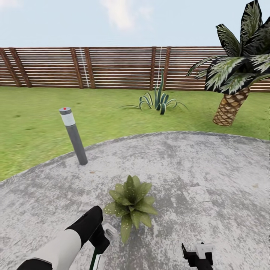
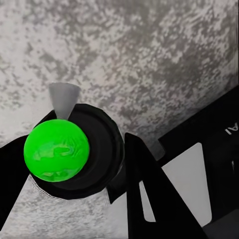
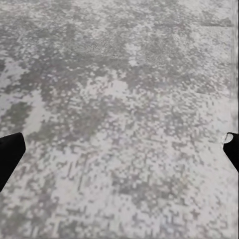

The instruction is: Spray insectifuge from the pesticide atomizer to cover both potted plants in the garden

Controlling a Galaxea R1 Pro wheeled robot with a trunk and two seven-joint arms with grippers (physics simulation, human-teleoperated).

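One potted plant (image 1: 131,204), a low rosette of broad speckled green leaves, stands on the round grey paving (image 1: 195,165) of the garden; its leaves hide the pot. My left gripper (image 1: 100,240) hangs just left of it, shut on the pesticide atomizer (image 1: 96,260). In the left wrist view the atomizer (image 2: 57,149) shows a bright green cap, a black round body and a grey nozzle, clamped between black fingers (image 2: 144,184). My right gripper (image 1: 197,255) is low at the plant's right, open over bare paving (image 3: 119,99).
A grey bollard light (image 1: 73,137) stands at the paving's left edge. Beyond it lies green lawn (image 1: 37,120) with a striped agave (image 1: 159,101), a palm (image 1: 232,75) at the right, and a brown slatted fence (image 1: 112,67) behind.
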